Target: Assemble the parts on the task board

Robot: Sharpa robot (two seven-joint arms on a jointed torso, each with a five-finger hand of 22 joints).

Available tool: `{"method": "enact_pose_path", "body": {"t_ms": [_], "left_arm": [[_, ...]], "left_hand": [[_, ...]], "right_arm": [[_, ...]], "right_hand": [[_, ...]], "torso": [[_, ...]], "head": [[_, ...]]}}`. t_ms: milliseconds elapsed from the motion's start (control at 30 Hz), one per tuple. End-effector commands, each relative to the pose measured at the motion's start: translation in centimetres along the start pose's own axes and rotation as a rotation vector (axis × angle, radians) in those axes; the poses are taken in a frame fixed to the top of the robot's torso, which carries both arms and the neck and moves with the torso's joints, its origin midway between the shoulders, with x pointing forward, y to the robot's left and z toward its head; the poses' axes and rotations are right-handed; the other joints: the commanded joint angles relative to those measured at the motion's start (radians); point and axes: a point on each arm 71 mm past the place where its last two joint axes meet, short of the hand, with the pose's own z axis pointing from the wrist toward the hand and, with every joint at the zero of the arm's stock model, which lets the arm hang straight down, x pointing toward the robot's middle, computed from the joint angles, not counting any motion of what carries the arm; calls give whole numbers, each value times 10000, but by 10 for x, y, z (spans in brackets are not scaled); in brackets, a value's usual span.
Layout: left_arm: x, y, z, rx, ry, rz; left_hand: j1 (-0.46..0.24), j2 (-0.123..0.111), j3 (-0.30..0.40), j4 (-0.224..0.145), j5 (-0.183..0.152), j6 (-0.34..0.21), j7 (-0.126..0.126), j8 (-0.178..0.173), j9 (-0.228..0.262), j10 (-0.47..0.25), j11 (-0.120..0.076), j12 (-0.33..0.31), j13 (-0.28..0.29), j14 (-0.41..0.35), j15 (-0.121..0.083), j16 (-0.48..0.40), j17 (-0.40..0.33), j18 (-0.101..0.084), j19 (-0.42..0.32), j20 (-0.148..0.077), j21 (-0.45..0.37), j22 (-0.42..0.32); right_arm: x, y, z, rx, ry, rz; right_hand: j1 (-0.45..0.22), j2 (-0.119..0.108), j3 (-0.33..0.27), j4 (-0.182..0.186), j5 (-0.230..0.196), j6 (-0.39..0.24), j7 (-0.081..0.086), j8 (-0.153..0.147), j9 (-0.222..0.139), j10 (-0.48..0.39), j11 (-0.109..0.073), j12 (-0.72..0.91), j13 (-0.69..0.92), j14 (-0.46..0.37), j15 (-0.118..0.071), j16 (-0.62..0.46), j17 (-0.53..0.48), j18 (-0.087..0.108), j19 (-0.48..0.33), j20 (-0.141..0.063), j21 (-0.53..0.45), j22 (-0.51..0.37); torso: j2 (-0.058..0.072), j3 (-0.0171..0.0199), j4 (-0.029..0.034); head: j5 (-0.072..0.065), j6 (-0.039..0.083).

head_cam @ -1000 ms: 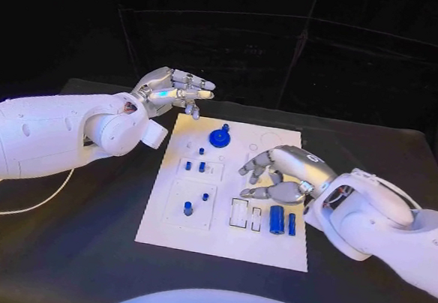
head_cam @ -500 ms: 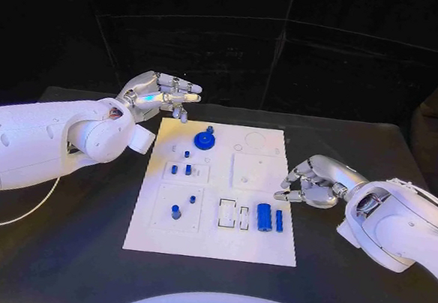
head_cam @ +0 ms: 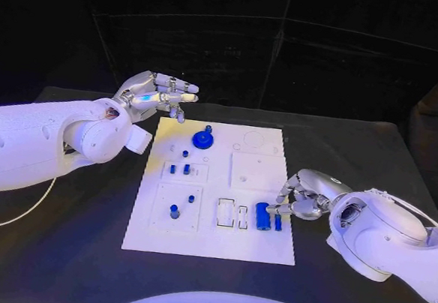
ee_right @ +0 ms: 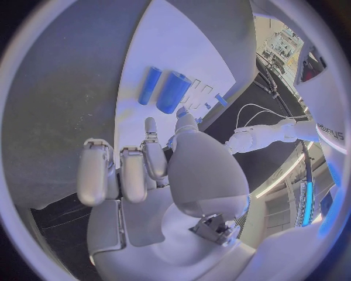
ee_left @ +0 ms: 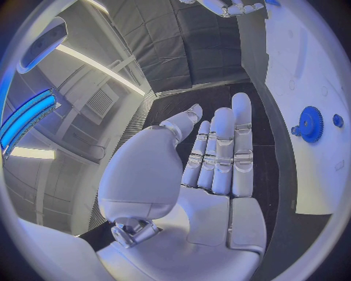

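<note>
Since a second ago my right robot hand (head_cam: 302,197) has pulled back off the middle of the board (head_cam: 213,238) and come down to its right edge. I see its fingers curled in with nothing between them, the fingertips (head_cam: 278,202) close to two blue cylinders (head_cam: 268,217) lying side by side near the board's right edge. I judge it is lined up there to pick one of them.

Left of the cylinders are two open slots (head_cam: 232,213), and further left some small blue pegs (head_cam: 175,211) stand in square plates.

Farther away a blue gear (head_cam: 202,140) sits near the board's far end. My left robot hand (head_cam: 156,96) hovers over the tabletop (head_cam: 371,153) beyond the far left corner, fingers loosely apart, holding nothing, probably parked clear.
</note>
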Motion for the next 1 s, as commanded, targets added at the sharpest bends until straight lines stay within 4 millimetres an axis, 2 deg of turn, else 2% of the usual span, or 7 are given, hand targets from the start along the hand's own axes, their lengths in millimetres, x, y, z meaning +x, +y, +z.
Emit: {"method": "enact_pose_path", "body": {"t_ms": [33, 167, 367, 600, 1000], "left_arm": [[1, -1, 0, 46, 125, -73], [0, -1, 0, 27, 124, -73], [-1, -1, -1, 11, 106, -66], [-2, -1, -1, 2, 96, -63], [-3, -1, -2, -75, 132, -82]], "left_hand": [[20, 69, -47, -11, 52, -10, 32, 61, -12, -76, 13, 50, -17, -63, -23, -26, -14, 131, -72, 29, -68, -14], [20, 69, -47, -11, 52, -10, 32, 61, -12, -76, 13, 50, -17, -63, -23, -26, -14, 131, -72, 29, -68, -14], [20, 69, -47, -11, 52, -10, 32, 61, -12, -76, 13, 50, -17, -63, -23, -26, -14, 131, -72, 29, -68, -14], [19, 79, -55, -8, 52, -10, 32, 64, -12, -79, 13, 59, -17, -68, -22, -23, -21, 132, -75, 31, -75, -19], [17, 89, -63, -4, 52, -10, 31, 67, -12, -81, 12, 68, -17, -74, -21, -21, -29, 132, -77, 33, -81, -23]], "right_arm": [[2, 1, 2, 198, 25, -606], [5, 8, 4, -66, -11, -681], [10, 16, 6, -368, 73, -810], [17, 17, 11, -283, 434, -1016], [34, 18, 18, -68, 967, -1407]], "right_hand": [[-23, 18, -74, 44, -45, -53, -7, 77, 43, 54, 3, 33, 37, 679, -41, 56, 465, -87, 90, 16, 49, 25], [-41, 6, -100, 76, -47, -69, -8, 106, 70, 48, 4, 43, 67, 677, -40, 66, 480, -91, 96, 18, 58, 47], [-50, -16, -124, 106, -58, -73, -13, 149, 106, 50, 2, 65, 113, 679, -40, 86, 513, -93, 99, 19, 65, 63], [-73, 5, -141, 177, -83, -66, -26, 230, 173, 42, -6, 74, 156, 677, -44, 101, 537, -99, 106, 17, 79, 97], [-96, 44, -154, 250, -132, -95, -30, 287, 233, 13, -9, 43, 158, 672, -46, 104, 540, -102, 108, 17, 88, 120]], "torso": [[0, -4, -35], [-4, 3, -32], [1, -5, -7], [0, -7, -25], [-4, -3, -5]], "head": [[14, -23], [31, -34], [17, -35], [48, -59], [102, -117]]}}
